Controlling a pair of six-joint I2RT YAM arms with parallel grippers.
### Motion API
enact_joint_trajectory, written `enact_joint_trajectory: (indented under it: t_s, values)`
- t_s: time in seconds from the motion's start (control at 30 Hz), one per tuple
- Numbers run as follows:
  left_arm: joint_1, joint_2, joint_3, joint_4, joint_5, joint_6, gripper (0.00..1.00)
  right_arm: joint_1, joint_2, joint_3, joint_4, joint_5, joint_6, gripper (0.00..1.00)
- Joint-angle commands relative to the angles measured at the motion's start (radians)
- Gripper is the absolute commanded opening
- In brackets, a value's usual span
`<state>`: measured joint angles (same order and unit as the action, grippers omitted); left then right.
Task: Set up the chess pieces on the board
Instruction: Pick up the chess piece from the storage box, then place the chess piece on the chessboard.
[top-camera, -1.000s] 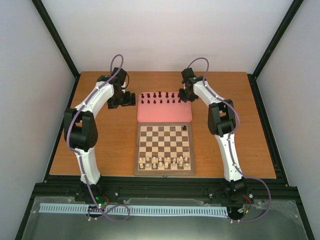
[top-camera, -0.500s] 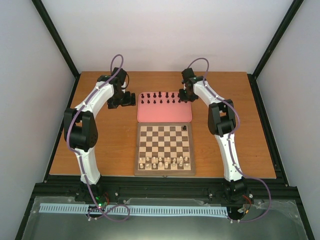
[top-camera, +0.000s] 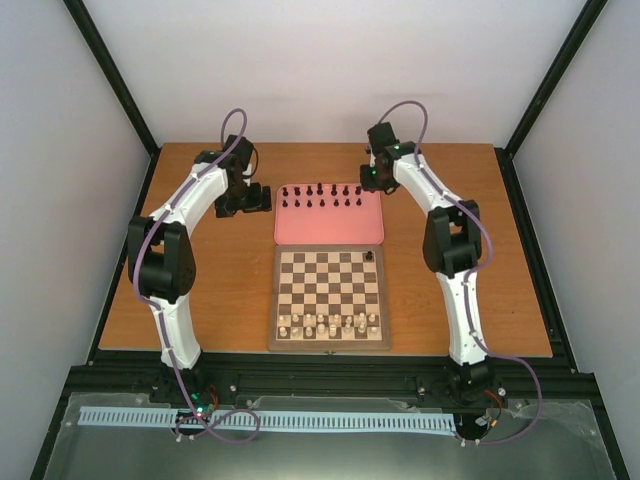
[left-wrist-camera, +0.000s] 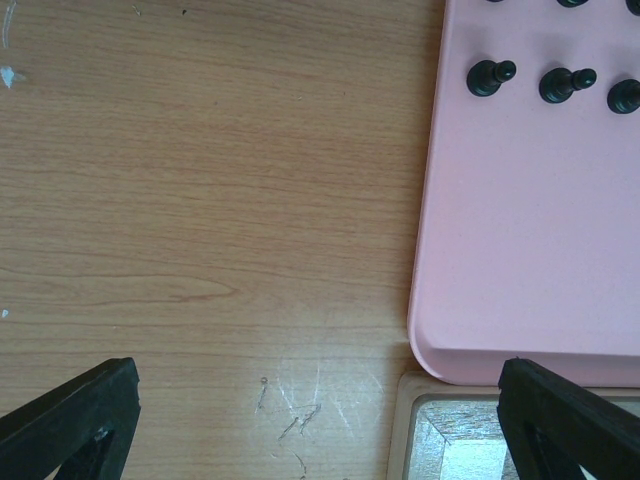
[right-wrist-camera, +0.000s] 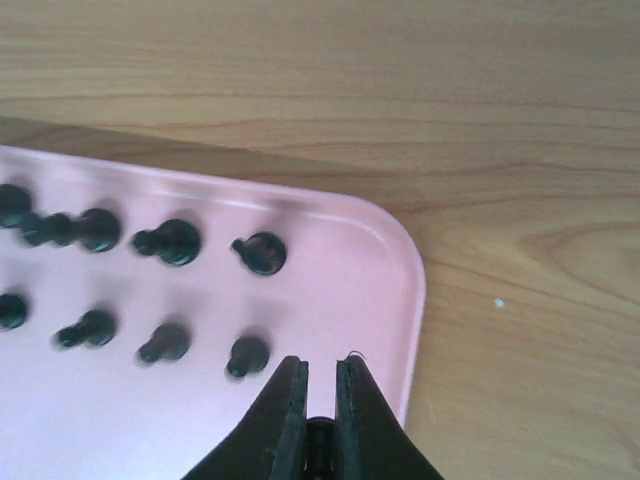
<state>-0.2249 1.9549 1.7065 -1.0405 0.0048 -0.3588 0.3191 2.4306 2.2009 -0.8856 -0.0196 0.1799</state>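
Right arm (top-camera: 445, 240) lifted; only wrist view shows jaws pinching black piece (right-wrist-camera: 320, 438).

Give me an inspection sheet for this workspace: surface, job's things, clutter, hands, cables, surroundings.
Surface: wooden table, some scratches.
Job's things: black chess pieces in rows on the pink tray; one black piece on the board; white pieces on its near rows.
Clutter: nothing seen.
Hands: left hand open, empty; right hand shut on a small dark piece above the tray.
Cables: purple cables loop along both arms.
Surroundings: white walls, black frame.
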Motion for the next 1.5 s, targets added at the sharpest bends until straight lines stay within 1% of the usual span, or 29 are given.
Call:
enact_joint_trajectory:
  t_s: [0.0, 0.07, 0.33, 0.43, 0.57, 0.77, 0.9, 1.47]
  values:
    - [-0.001, -0.032, 0.017, 0.000, 0.010, 0.002, 1.00, 0.014, -0.183, -0.097, 0.004, -0.005, 0.000, 0.07]
    - [-0.001, -0.038, 0.013, 0.004, 0.010, 0.001, 1.00, 0.029, -0.264, -0.188, 0.022, -0.003, 0.003, 0.07]
    - [-0.001, -0.074, -0.019, 0.019, 0.005, 0.002, 1.00, 0.104, -0.580, -0.666, 0.100, -0.015, 0.035, 0.07]
    - [-0.001, -0.087, -0.029, 0.022, 0.005, 0.002, 1.00, 0.137, -0.684, -0.811, 0.128, -0.018, 0.059, 0.07]
    - [-0.001, -0.093, -0.031, 0.023, 0.009, 0.000, 1.00, 0.162, -0.794, -0.942, 0.167, -0.030, 0.090, 0.07]
    - [0.000, -0.089, -0.037, 0.031, 0.018, -0.005, 1.00, 0.219, -0.844, -1.081, 0.237, -0.054, 0.119, 0.07]
    - [-0.001, -0.095, -0.042, 0.034, 0.011, -0.003, 1.00, 0.237, -0.853, -1.135, 0.303, -0.065, 0.123, 0.07]
    - [-0.001, -0.120, -0.081, 0.046, -0.006, 0.003, 1.00, 0.239, -0.774, -1.151, 0.341, -0.077, 0.111, 0.07]
